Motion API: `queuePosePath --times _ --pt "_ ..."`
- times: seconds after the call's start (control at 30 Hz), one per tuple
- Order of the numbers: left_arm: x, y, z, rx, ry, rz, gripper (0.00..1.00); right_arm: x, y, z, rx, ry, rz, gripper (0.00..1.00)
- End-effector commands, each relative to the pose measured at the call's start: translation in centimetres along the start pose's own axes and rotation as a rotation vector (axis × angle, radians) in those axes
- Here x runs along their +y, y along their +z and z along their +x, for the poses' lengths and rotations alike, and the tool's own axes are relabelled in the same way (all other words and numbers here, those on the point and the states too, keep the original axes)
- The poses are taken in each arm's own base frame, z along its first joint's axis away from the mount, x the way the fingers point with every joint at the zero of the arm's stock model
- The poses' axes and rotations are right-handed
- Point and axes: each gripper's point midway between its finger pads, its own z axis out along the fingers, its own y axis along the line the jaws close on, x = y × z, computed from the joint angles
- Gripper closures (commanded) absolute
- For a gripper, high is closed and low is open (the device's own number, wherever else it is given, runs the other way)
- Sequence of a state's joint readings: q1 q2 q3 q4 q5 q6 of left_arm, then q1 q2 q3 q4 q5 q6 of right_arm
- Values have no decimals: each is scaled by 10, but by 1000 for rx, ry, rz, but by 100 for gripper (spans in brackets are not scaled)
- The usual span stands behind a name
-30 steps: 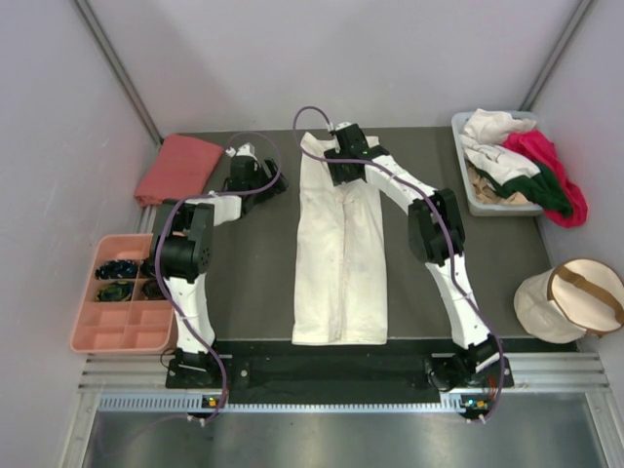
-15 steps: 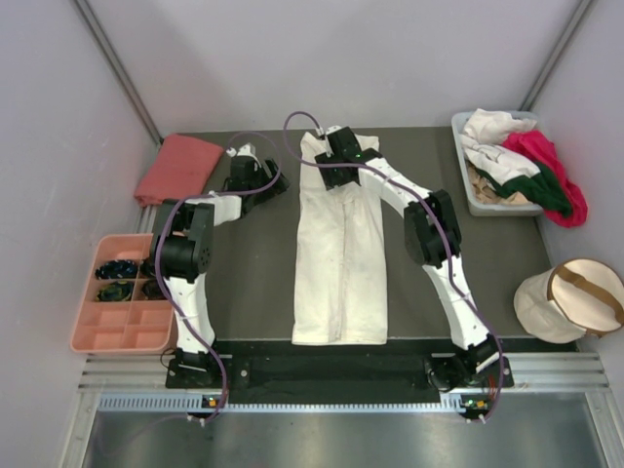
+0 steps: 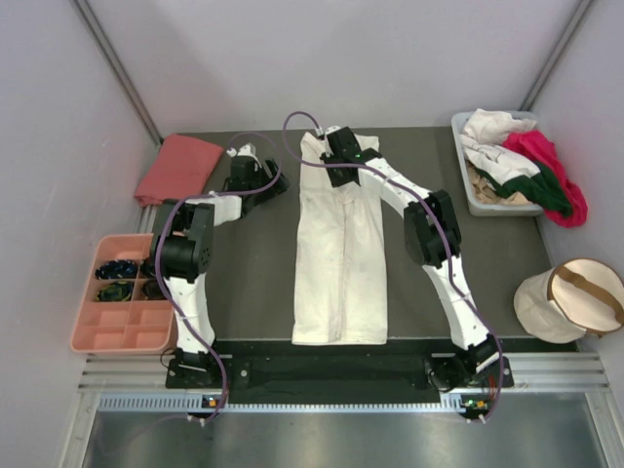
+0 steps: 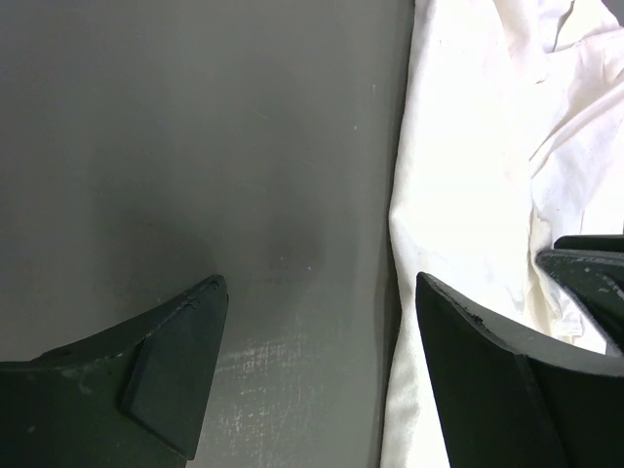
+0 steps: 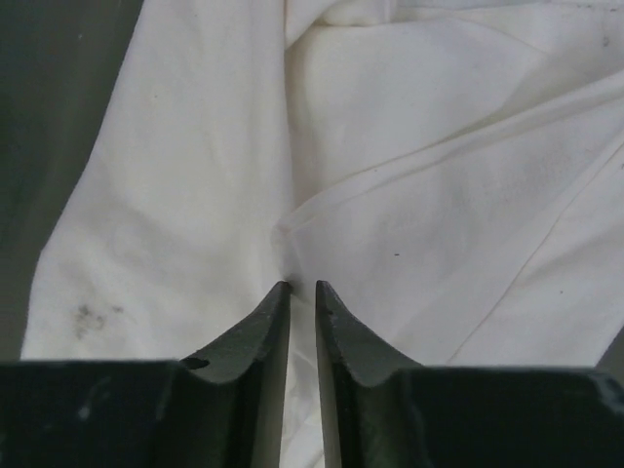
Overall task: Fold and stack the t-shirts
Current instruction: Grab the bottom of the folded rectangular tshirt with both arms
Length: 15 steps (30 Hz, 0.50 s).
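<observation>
Large plain cream-white cotton t-shirt (image 3: 341, 263) is lying as a long narrow strip down the middle of the dark grey bench (image 3: 253, 292), one end toward the arm bases, the other at the far side. Right gripper (image 5: 302, 285) is sitting on that far end, fingers (image 5: 263, 331) pinched almost together on a small pucker of cloth. Left gripper (image 4: 320, 283) is hovering over bare bench just beside the shirt's left edge, fingers spread wide, holding nothing.

Risks as I'm reading it:
- Pinch is looking shallow and is sitting on a wrinkle inside the strip, not on an edge. It's probably catching only the top layer, so a lift would be peeling the side folds open rather than carrying the whole end.
- One grab point near the middle means the corners would be drooping and the fold toward the near end landing skewed.
- Left fingers aren't on cloth yet. With the right lifting alone, the strip would be twisting or dragging along the bench.
- Thin cotton could be slipping out mid-swing if the bite is only that pucker.

Folded salmon-pink cotton t-shirt (image 3: 178, 168) is lying at the far-left corner, well apart. Stacking means a long carry, another chance for the fold to be coming undone.
</observation>
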State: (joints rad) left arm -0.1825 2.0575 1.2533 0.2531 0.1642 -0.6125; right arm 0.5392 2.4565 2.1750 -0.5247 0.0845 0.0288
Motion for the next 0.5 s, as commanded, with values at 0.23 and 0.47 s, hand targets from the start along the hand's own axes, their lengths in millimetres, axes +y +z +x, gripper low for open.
queuePosePath --times 0.23,0.47 --pt "-2 0 1 -4 -5 10 18 10 -28 -35 -95 18 -12 100" --pt "-3 1 0 -4 -7 18 18 -5 -40 -39 -123 39 45 100"
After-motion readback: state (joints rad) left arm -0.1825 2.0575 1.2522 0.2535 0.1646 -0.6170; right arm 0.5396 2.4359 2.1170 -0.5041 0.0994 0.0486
